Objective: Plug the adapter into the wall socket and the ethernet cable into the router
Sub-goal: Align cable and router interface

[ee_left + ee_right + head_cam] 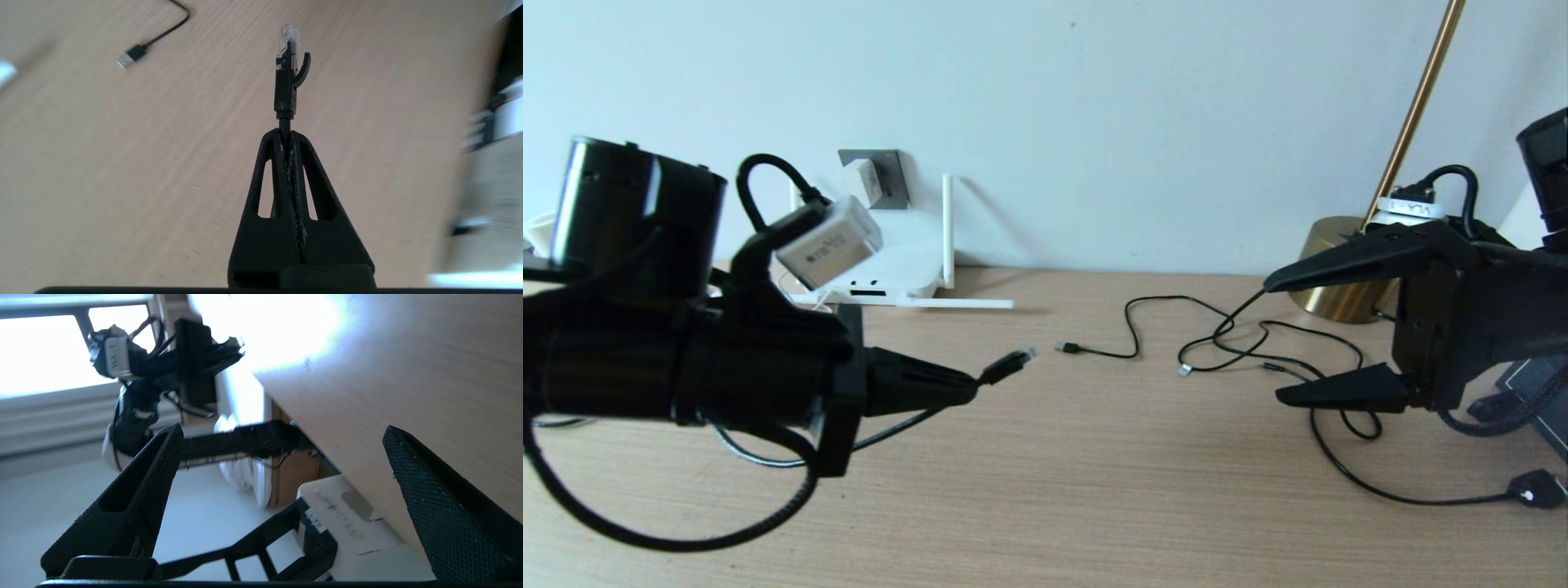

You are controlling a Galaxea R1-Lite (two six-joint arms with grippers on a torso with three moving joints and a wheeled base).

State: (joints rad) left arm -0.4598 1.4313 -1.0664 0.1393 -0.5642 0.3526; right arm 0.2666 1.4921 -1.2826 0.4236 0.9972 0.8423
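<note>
My left tool is clamped on the ethernet cable, plug pointing straight ahead; the router lies behind, nearer than my wide-open right tool.

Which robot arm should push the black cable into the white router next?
The right, after the left hands the cable over to it. The left gripper already pinches the ethernet cable with its clear plug sticking out front, though the router sits on that same side. The right gripper is open, empty and far off by the lamp.

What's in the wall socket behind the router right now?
The adapter sits in the wall socket above the router. The left gripper's wrist camera covers the router's left part; its ports mostly hidden.
</note>
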